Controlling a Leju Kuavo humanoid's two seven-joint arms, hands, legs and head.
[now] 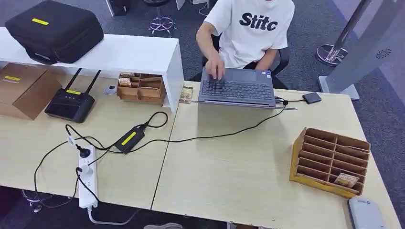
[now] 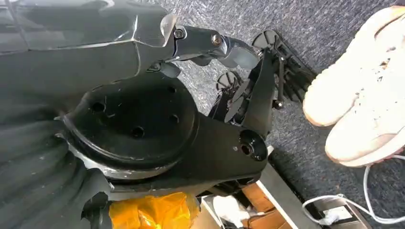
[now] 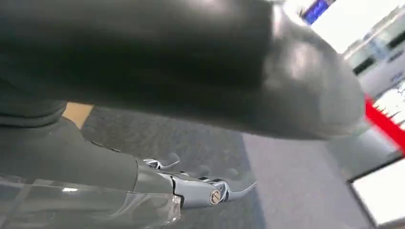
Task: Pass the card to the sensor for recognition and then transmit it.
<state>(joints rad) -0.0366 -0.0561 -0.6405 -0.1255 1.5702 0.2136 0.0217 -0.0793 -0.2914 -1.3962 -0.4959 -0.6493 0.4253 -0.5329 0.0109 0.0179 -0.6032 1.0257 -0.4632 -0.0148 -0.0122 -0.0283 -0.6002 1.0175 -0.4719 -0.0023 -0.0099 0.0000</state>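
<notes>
**Card sitting in the rack, left arm hanging down, right arm swinging**
The card (image 1: 346, 180) is lying in a low slot of the wooden rack (image 1: 297, 160) on the surface. The left hand (image 2: 210, 42) is hanging below and the right hand (image 3: 200, 187) is swinging, pointing level; both are spread open. Any draw wants a straight pull along the slot.

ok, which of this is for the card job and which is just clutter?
Job: card, slotted wooden rack, small black box wired to laptop, likely the sensor.
Clutter: router, black case, power strip, cardboard box.
</notes>
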